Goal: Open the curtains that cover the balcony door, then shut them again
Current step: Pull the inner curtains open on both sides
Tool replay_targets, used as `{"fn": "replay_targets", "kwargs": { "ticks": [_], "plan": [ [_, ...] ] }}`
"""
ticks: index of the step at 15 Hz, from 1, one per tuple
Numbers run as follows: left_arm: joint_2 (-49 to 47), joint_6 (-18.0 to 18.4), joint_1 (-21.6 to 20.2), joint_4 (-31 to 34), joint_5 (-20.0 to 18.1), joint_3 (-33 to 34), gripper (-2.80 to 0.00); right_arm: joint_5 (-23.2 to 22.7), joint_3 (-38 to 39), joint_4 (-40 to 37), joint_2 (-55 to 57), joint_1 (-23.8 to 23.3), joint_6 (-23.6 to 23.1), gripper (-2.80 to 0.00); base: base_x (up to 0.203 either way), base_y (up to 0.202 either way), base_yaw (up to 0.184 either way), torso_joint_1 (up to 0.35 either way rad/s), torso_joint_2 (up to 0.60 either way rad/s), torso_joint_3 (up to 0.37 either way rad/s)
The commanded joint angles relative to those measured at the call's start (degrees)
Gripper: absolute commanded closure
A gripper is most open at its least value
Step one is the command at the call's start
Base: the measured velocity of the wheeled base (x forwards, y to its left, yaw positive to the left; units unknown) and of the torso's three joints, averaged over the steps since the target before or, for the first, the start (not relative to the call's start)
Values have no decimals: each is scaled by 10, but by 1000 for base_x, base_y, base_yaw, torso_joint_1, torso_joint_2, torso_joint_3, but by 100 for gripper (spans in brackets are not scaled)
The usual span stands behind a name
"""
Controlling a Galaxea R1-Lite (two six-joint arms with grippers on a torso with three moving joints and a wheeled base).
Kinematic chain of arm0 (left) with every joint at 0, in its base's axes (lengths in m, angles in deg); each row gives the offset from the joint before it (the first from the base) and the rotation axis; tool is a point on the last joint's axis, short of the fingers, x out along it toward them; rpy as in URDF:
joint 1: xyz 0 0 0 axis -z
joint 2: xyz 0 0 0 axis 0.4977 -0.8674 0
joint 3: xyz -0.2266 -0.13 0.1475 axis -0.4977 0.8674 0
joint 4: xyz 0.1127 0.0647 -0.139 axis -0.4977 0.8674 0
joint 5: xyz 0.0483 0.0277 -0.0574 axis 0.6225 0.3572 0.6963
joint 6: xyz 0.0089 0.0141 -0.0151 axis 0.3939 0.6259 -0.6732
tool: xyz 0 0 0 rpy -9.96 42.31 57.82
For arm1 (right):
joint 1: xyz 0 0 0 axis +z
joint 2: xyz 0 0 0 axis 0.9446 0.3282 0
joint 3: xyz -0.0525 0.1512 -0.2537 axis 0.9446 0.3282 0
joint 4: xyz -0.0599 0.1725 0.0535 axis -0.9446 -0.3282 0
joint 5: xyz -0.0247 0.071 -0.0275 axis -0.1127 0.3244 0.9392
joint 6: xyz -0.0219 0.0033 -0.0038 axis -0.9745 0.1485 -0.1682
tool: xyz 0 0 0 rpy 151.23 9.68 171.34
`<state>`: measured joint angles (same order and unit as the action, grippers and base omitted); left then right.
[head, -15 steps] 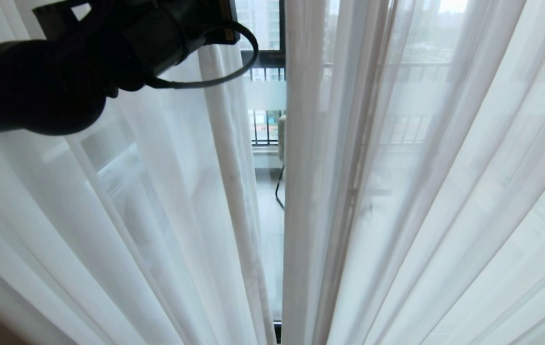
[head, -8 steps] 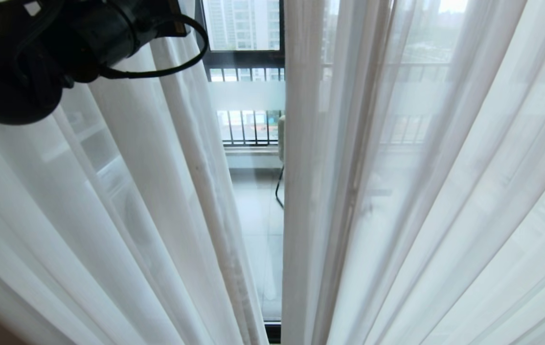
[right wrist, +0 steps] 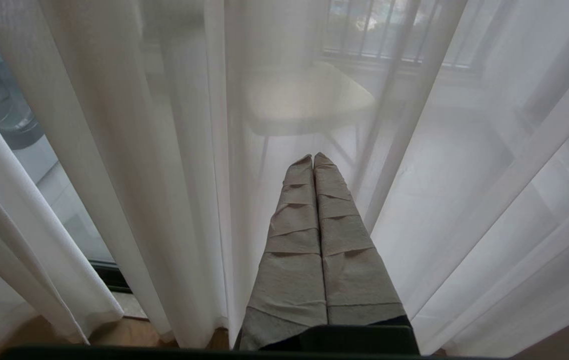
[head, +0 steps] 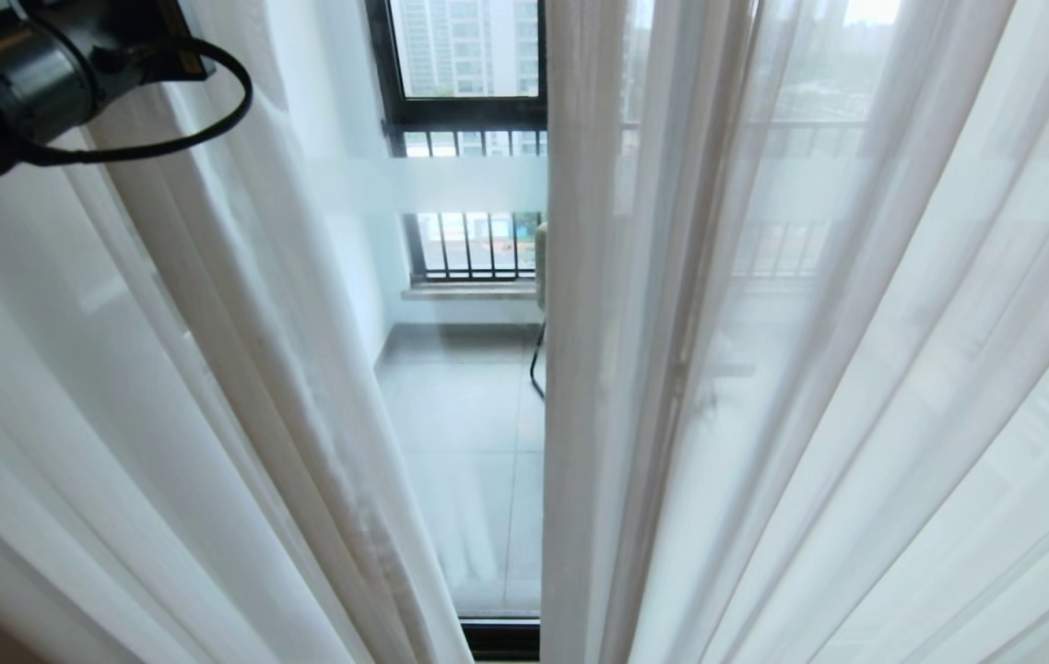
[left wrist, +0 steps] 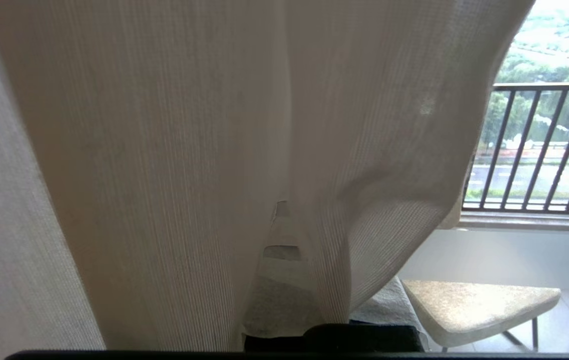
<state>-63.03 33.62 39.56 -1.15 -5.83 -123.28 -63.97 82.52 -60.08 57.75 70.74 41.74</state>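
Note:
The curtains show here as two sheer white panels. The left panel [head: 211, 387] is drawn aside and the right panel [head: 764, 369] hangs straight. Between them the balcony door [head: 469, 415] shows bare glass with a frosted band [head: 451, 184]. My left arm [head: 17, 74] is at the top left of the head view. In the left wrist view my left gripper [left wrist: 294, 220] is shut on a fold of the curtain [left wrist: 164, 150], which drapes over one finger. My right gripper [right wrist: 313, 157] is shut and empty, pointing at the hanging curtain [right wrist: 464, 175].
Behind the glass a pale chair [left wrist: 479, 305] stands on the balcony, with a dark railing [left wrist: 539, 145] beyond it. The door's dark bottom frame [head: 501, 636] lies below the gap. A strip of wooden floor [right wrist: 29, 335] shows under the curtain hems.
My left arm has swung to the left with the left curtain panel in its grip. The gap between the panels has widened a good deal. The right panel has not moved.

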Motion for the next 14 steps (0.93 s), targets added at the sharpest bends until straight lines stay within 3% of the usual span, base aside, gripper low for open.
{"fn": "replay_targets", "kwargs": {
  "ticks": [1,5,14],
  "plan": [
    [13,0,-24,-2,1,4,0,0,0,0,0,0,0,0,0,0,0,0,0,0],
    [17,-4,-38,-2,0,7,0,0,0,0,0,0,0,0,0,0,0,0,0,0],
    [29,-3,-22,-2,0,35,0,0,0,0,0,0,0,0,0,0,0,0,0,0]
  ]
}}
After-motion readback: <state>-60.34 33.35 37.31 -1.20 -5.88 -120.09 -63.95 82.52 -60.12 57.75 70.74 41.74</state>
